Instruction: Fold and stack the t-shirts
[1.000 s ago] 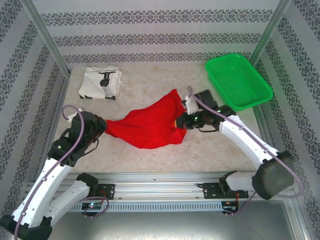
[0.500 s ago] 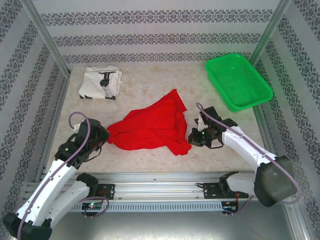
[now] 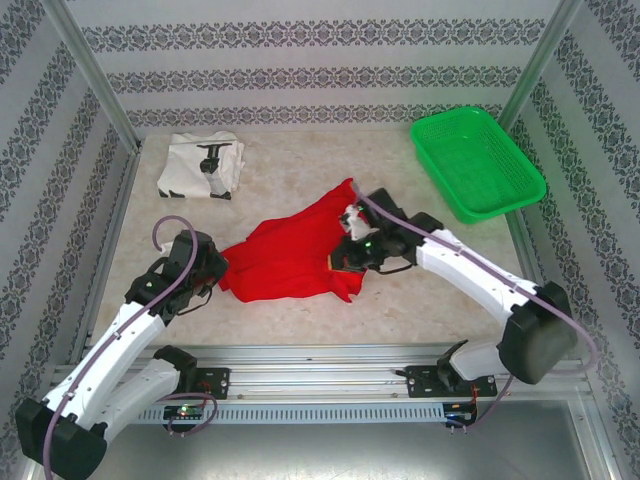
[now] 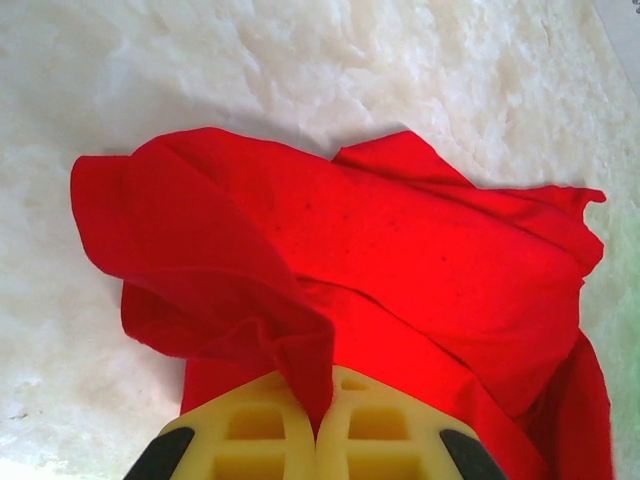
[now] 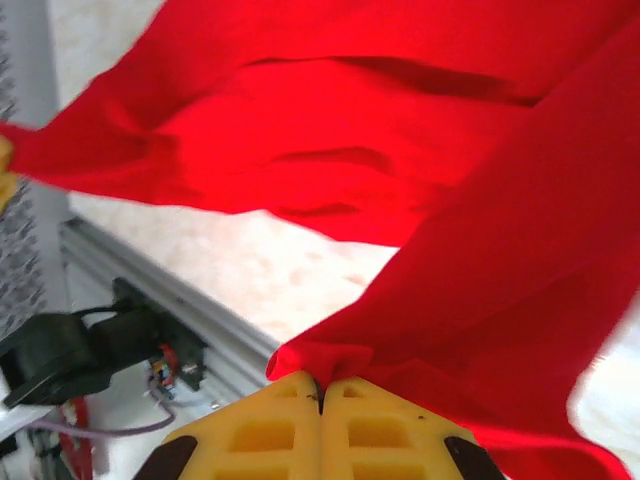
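Left tool is raised above the bench at the near-left, clamped tight on the left edge of the red t-shirt. Up close from the left wrist, its yellow fingers are pressed together with a peak of red cloth pinched between them, and the rest of the shirt spreads away in loose folds over the pale marble.

Off in the far-left corner, the white t-shirt lies folded with its black graphic facing up, well apart from the red one.

Centre bench now: the red t-shirt is bunched and creased, strung between the two tools, no print to be seen on it.

Right tool is over the shirt's right side, its jaws squeezed shut on a gathered fold. The right wrist view confirms it: its tool has a knot of red fabric caught at the tips, and the cloth rises away from it clear of the bench there.

Far right, a green basket sits at the back corner, apart from everything else.
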